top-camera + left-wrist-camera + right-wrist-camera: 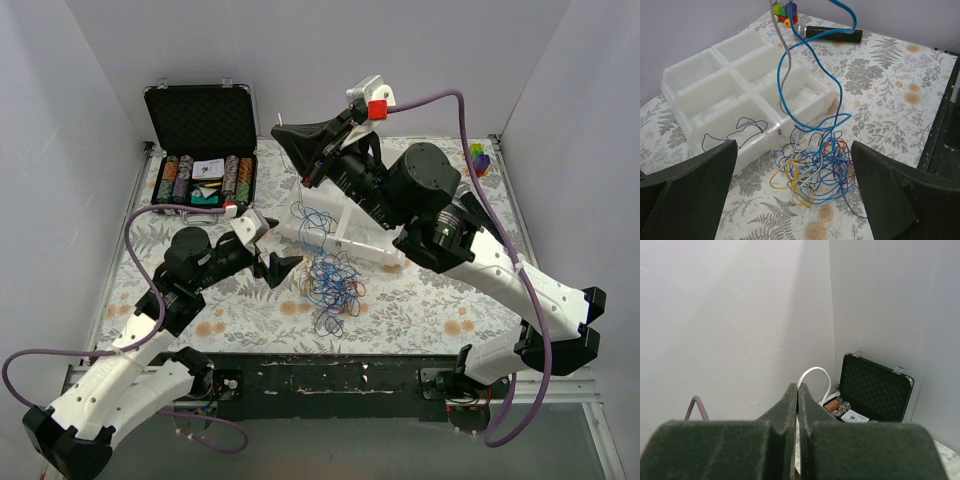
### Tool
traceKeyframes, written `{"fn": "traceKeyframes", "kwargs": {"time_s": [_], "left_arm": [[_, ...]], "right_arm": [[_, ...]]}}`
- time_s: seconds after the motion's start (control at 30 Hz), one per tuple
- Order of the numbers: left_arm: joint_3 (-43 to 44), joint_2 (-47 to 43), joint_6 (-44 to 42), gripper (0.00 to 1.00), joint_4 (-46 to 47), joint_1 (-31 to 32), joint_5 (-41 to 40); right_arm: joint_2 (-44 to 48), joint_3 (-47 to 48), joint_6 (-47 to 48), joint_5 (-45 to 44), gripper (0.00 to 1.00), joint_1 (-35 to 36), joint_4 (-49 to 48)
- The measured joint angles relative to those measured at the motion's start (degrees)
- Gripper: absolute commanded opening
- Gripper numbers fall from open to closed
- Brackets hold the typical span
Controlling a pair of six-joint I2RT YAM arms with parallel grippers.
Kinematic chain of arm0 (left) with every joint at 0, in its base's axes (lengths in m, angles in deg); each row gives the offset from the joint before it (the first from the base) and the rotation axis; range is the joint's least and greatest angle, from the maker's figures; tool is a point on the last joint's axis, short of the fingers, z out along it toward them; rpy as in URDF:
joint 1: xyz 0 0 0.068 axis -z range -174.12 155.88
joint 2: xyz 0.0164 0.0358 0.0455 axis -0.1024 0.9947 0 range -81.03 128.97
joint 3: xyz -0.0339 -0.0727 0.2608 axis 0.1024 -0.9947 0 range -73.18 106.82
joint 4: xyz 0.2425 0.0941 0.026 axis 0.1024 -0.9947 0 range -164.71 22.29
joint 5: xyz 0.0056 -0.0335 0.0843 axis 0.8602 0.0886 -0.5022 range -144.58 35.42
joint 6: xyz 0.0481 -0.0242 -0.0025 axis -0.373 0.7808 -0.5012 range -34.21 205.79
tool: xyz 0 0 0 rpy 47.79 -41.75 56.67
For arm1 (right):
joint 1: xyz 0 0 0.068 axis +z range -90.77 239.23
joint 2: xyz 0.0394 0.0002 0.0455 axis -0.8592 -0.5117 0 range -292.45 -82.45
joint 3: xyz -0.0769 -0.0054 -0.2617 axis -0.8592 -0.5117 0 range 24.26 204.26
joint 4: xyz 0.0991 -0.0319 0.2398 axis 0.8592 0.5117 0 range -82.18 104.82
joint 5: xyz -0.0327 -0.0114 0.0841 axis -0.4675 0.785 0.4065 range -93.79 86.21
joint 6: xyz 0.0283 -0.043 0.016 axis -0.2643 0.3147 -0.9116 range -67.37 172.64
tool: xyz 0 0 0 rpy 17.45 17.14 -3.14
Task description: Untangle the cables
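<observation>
The cables [335,282] lie as a tangle of blue, yellow, orange, white and dark loops on the flowered table, just in front of a white compartment tray [345,238]. In the left wrist view the tangle [815,167] sits between my left gripper's [794,155] wide-open, empty fingers. A white cable [786,50] and a blue strand [835,90] rise from it out of the top of that view. My right gripper [283,135] is raised high over the tray. It is shut [798,386] on the white cable [819,374], which loops out past the fingertips. My left gripper [285,266] is lower but well above the table, left of the tangle.
The white tray [715,85] has several compartments, and one holds a dark purple wire [740,127]. An open black case of poker chips [203,150] stands at the back left. A small coloured toy [481,158] sits at the back right, with a black cylinder [835,34] near it.
</observation>
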Motion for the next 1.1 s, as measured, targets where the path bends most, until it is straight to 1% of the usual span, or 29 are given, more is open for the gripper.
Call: {"fn": "traceKeyframes", "kwargs": {"time_s": [0.1,0.23,0.27,0.3,0.4,0.43,0.47,0.5,0.53,0.6,0.7,0.77,0.87,1.0,1.1], "left_arm": [[-0.26,2.03,2.97,0.98,2.91,0.0,1.16],[-1.84,4.39,8.28,0.98,6.54,0.0,5.79],[-2.12,5.07,9.57,0.97,7.3,0.0,6.8],[-2.23,5.99,10.86,0.92,8.07,0.0,7.8],[-2.86,8.24,13.42,0.66,10.36,0.0,9.38],[-3.06,8.68,13.86,0.51,10.86,0.0,9.44],[-3.1,9.11,14.14,0.32,11.32,0.0,9.4],[-3.15,9.44,14.51,0.22,11.72,0.0,9.14],[-3.19,9.66,14.88,0.14,12.11,0.0,8.74],[-3.52,9.75,15.41,0.05,13.22,0.0,7.21],[-3.69,9.73,16.0,0.02,14.23,-0.02,4.63],[-3.69,9.57,16.26,0.02,14.4,-0.15,3.28],[-3.8,9.03,16.2,0.04,13.99,-0.44,1.77],[-5.44,6.56,15.15,0.09,12.57,-0.55,0.39],[-7.5,4.02,13.94,0.08,10.43,-0.55,0.17]], "right_arm": [[-0.81,0.7,0.0,0.68,0.01,0.17,0.09],[-2.21,2.03,0.09,1.25,0.01,0.48,0.55],[-2.64,2.54,0.15,1.29,0.01,0.52,0.85],[-2.95,2.8,0.2,1.42,0.01,0.61,1.05],[-3.26,2.93,0.44,1.46,0.01,0.76,1.49],[-3.28,2.93,0.59,1.46,0.01,0.79,1.57],[-3.26,2.97,0.76,1.46,0.01,0.79,1.6],[-3.23,2.99,0.87,1.46,0.01,0.81,1.57],[-3.17,2.99,1.01,1.46,0.01,0.87,1.57],[-3.02,2.99,1.11,1.44,0.01,1.03,1.6],[-2.14,2.47,1.25,1.36,0.01,1.16,1.68],[-1.09,1.75,1.4,0.94,0.01,1.18,1.7],[0.28,1.42,2.43,-0.52,0.01,1.16,2.03],[1.64,1.46,6.08,-3.65,0.01,1.16,2.08],[1.57,2.75,9.51,-6.4,0.01,1.16,2.54]]}}
